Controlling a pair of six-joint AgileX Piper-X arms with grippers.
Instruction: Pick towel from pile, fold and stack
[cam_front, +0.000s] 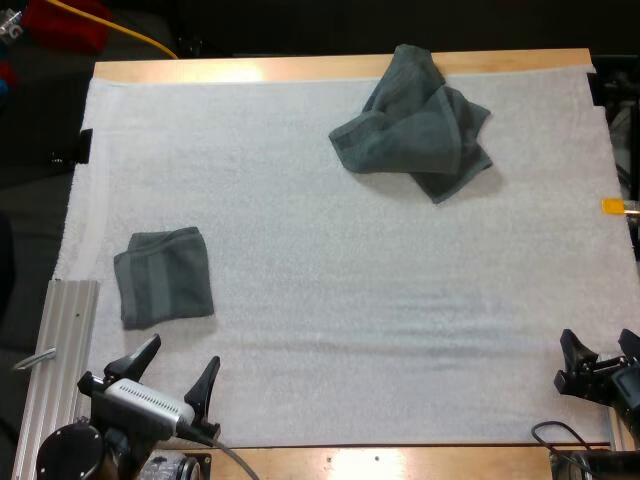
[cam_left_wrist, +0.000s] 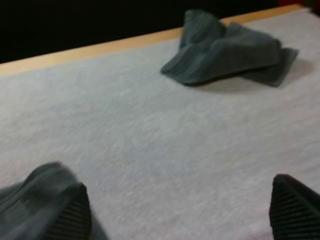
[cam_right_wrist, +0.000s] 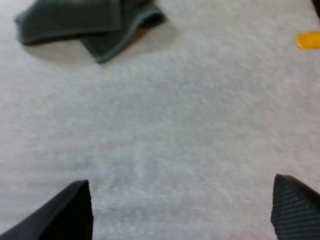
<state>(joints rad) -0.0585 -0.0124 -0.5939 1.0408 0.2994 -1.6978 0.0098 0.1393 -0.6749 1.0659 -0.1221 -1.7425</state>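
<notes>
Both tools are moving. Our left tool (cam_front: 182, 352) is open at the near edge of the mat (cam_front: 350, 300), and our right tool (cam_front: 598, 345) is open at the near right corner, neither holding anything. The crumpled towel (cam_front: 415, 125) lies far off at the back of the mat, its top lobe reaching onto the bare wood of the surface (cam_front: 250, 68). The folded towel (cam_front: 163, 275) sits on the left side, just beyond our left tool.

We judge the main risk to be the long reach to the heap. It is bunched in several layers, so a pinch may take a fold instead of a corner, and the cloth would then lift as a lump that will not spread flat. A low pinch could also catch the mat beneath. Nearer to us, a careless swing of the left arm could nudge the folded towel and skew the stack.

The high view gives us the whole layout and how well apart the two towels lie. The left wrist view shows the folded towel right by one finger (cam_left_wrist: 70, 215) and how high the heap's ridges stand. The right wrist view shows a loose corner at the heap's near side, with bare mat between that tool's fingers.
</notes>
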